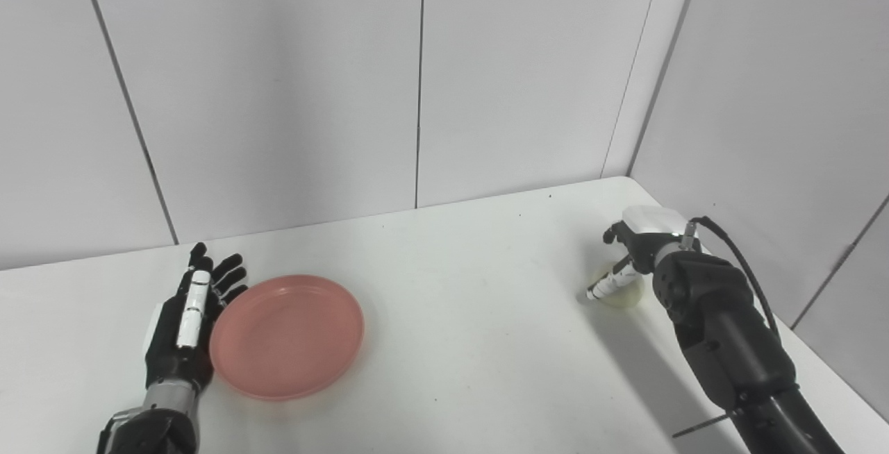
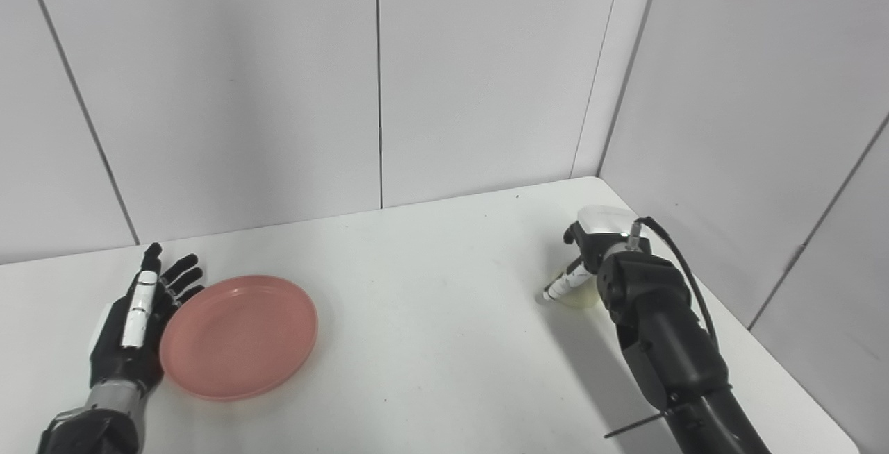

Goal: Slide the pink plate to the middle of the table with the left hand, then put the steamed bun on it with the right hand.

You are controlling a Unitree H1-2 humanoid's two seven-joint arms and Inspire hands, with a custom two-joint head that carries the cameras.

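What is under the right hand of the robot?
A pale steamed bun lies on the white table under the right hand. The hand covers its upper part, so contact cannot be seen.

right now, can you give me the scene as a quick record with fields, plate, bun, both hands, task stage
plate: pink plate flat on the white table, left of the middle, nothing on it
bun: steamed bun on the table near the right back corner, partly hidden
left robot hand: left robot hand open, fingers straight, against the plate's left rim
right robot hand: right robot hand over the bun, fingers around it; firm grip cannot be told
task stage: plate not yet at the middle; bun not yet on the plate
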